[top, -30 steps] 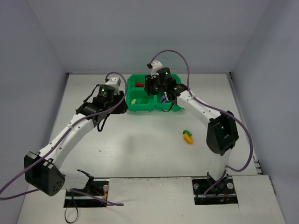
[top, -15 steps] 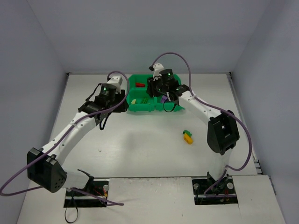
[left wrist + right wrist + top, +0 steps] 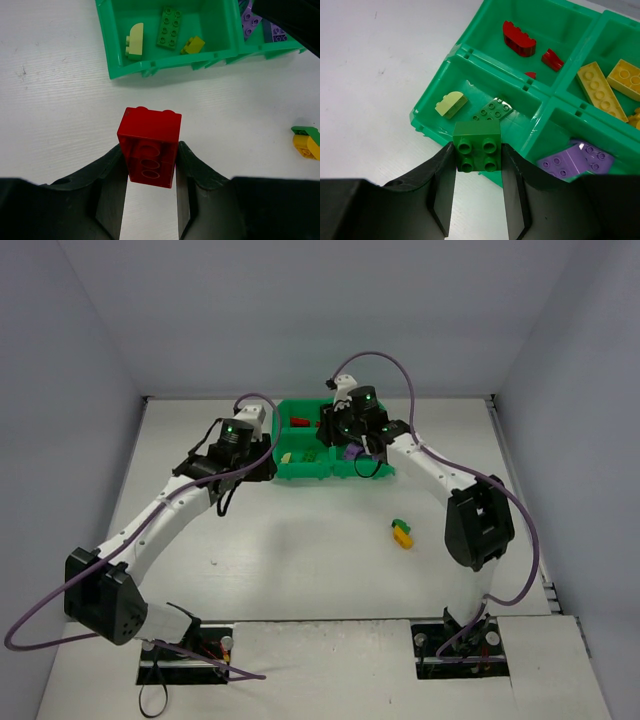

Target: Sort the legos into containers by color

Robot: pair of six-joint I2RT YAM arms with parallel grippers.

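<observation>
Left wrist: jaws around red brick (image 3: 149, 147)

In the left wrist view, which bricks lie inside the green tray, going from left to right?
pale lime rounded brick → dark green flat plate → small yellowish brick → purple plates

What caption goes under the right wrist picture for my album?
Right gripper holds a green brick over the green tray.

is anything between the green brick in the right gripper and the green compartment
Nothing visible. The green brick, clamped in the right gripper, hangs over the near wall of the open compartment holding the lime piece and green plate.
</observation>
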